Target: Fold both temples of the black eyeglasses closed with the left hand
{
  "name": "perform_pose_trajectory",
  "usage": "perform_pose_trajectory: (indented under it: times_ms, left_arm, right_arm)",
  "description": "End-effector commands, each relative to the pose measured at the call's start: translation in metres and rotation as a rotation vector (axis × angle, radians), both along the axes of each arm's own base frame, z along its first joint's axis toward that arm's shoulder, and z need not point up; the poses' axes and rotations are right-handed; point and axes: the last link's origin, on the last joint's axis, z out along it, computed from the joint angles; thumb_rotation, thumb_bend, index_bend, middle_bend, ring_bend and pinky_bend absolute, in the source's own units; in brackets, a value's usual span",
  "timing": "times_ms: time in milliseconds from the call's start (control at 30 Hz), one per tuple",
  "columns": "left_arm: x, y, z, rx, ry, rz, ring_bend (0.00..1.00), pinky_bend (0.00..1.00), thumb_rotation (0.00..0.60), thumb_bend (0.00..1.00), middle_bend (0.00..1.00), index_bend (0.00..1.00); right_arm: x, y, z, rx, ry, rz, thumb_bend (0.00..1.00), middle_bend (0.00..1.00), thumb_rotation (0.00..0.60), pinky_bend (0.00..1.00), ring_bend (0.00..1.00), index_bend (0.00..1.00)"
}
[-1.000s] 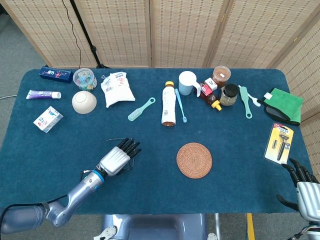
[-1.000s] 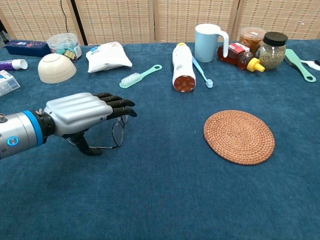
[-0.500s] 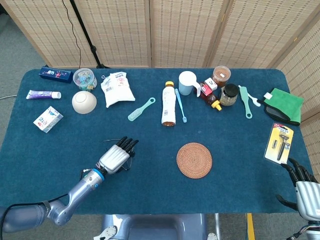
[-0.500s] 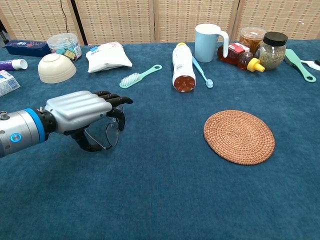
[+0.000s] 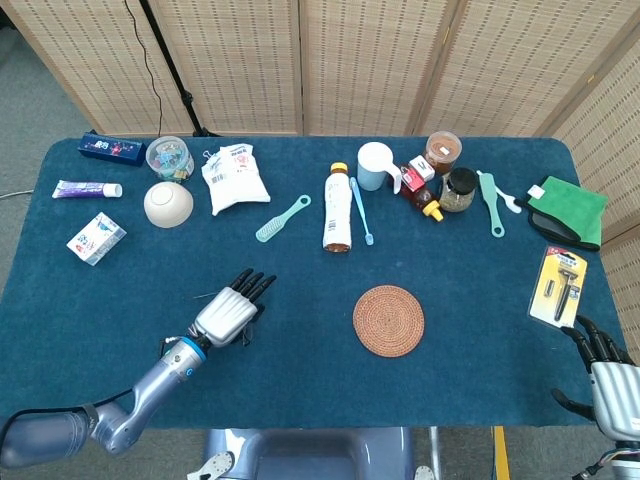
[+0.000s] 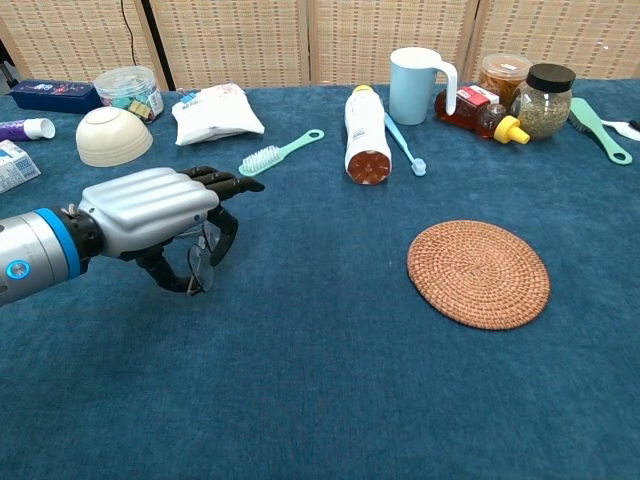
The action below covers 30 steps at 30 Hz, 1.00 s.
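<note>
The black eyeglasses [image 6: 198,266] are thin-framed and sit under my left hand [image 6: 150,213], low over the blue table. Thumb and a curled finger pinch the frame, with one lens showing between them in the chest view. In the head view my left hand [image 5: 230,314] covers nearly all of the glasses, so how the temples stand is hidden. My right hand [image 5: 608,372] hovers above the table's near right corner, fingers apart and holding nothing.
A round woven coaster [image 6: 478,272] lies to the right of the left hand. Behind it are a mint brush [image 6: 280,152], a lying bottle [image 6: 363,120] and a cream bowl [image 6: 113,135]. A razor pack [image 5: 558,285] lies near the right hand.
My left hand has barely moved across the table, but has closed its grip further on the eyeglasses. The frame now stands more upright under the fingers. The right hand has not moved.
</note>
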Motion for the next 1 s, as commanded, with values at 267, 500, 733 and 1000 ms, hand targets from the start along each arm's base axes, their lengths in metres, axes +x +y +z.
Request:
perform_pose_trajectory:
  times_ms: [267, 500, 733, 1000]
  left_arm:
    - [0.002, -0.002, 0.004, -0.005, -0.014, -0.006, 0.0, 0.0, 0.6, 0.24, 0.0, 0.25]
    - [0.008, -0.009, 0.009, -0.045, -0.014, -0.032, 0.0, 0.0, 0.6, 0.23, 0.0, 0.06]
    - [0.005, -0.014, 0.018, -0.064, 0.015, -0.04, 0.0, 0.0, 0.6, 0.23, 0.0, 0.02]
    - [-0.006, -0.016, 0.03, -0.057, 0.042, -0.039, 0.0, 0.0, 0.6, 0.23, 0.0, 0.01]
  right_arm:
    - [0.0, 0.001, 0.0, -0.003, -0.004, 0.002, 0.03, 0.09, 0.6, 0.35, 0.19, 0.19]
    - [0.001, 0.002, 0.001, -0.007, -0.005, 0.005, 0.03, 0.09, 0.6, 0.35, 0.19, 0.19]
    - [0.0, 0.002, 0.001, -0.004, -0.01, 0.008, 0.03, 0.09, 0.6, 0.35, 0.19, 0.19]
    - [0.001, -0.001, -0.002, 0.006, -0.018, 0.017, 0.03, 0.09, 0.6, 0.35, 0.19, 0.19]
